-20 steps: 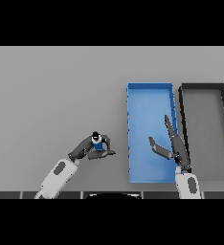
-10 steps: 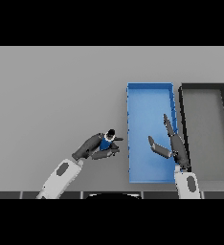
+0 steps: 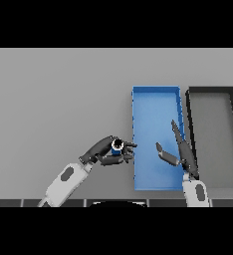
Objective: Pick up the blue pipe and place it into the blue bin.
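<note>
Left hand, fingers curled round blue pipe, has carried it rightward; pipe now just beside blue bin left wall. You near drop-off. Right hand released, over bin.

A blue pipe with a dark opening, a bright blue bin and a black-walled, grey-floored bin stand out against the plain grey tabletop; both robot hands are dark.

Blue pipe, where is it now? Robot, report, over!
Left hand curled round blue pipe, just left of blue bin. Right hand open over bin. Nothing between pipe and bin.
</note>
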Robot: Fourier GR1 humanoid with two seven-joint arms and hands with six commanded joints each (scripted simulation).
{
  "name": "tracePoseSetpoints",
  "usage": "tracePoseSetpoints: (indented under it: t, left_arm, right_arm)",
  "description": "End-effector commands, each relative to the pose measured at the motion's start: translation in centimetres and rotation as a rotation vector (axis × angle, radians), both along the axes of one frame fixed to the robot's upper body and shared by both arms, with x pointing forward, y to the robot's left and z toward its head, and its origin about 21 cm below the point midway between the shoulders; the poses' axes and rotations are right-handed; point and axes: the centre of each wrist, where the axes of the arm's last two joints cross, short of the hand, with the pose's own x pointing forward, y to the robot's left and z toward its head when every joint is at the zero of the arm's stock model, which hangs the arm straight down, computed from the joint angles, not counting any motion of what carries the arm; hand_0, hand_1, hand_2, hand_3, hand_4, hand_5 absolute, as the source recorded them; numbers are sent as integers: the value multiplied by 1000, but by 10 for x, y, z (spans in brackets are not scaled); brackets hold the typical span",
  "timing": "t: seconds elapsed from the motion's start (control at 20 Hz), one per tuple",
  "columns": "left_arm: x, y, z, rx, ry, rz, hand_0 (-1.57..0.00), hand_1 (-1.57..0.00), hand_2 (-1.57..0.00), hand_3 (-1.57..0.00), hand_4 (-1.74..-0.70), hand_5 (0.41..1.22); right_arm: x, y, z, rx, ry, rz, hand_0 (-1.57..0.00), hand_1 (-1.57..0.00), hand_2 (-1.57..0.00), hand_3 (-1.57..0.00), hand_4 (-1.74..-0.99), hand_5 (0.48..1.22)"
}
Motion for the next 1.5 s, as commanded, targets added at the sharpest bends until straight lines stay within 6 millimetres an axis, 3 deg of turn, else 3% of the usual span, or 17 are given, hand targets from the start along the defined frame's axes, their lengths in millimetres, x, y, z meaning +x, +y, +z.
tracePoseSetpoints:
  t: [0.0, 0.4, 0.55, 0.75, 0.95, 1.2, 1.45]
  left_arm:
    - [2, 0, 1, 7, 2, 5, -1564, -1565, -1565, -1443, -1727, 1219]
    - [0, -4, 2, 53, 26, 13, -1570, -1570, -1570, -1442, -1730, 1220]
    - [2, 3, -1, 39, 16, 14, -1570, -1570, -1571, -1440, -1730, 1220]
    - [1, 1, 3, 26, 10, -3, -1571, -1571, -1571, -1442, -1731, 1221]
    - [4, 1, 6, 37, -1, 4, -1571, -1571, -1571, -1444, -1731, 1221]
    - [4, -2, 7, 62, 9, 11, -1571, -1571, -1571, -1441, -1730, 1221]
    - [1, 0, 5, 62, -3, -13, -1571, -1571, -1571, -1439, -1730, 1221]
  right_arm:
    - [1, 3, 1, 10, -5, 9, 1, 1, 1, 1, -1273, 688]
    - [19, -3, 0, 25, 19, 76, 1, 1, 1, 1, -1243, 687]
    - [22, -7, 8, 94, -39, 128, 1, 1, 1, 1, -1215, 669]
    - [32, -13, 47, 262, -49, 334, 1, 1, 1, 1, -1254, 554]
    - [39, -5, 93, 291, -26, 577, 1, 1, 1, 1, -1326, 507]
    - [47, 24, 143, 203, -51, 842, 1, 1, 1, 1, -1338, 495]
    - [55, 62, 162, 121, -69, 978, 1, 1, 1, 1, -1318, 490]
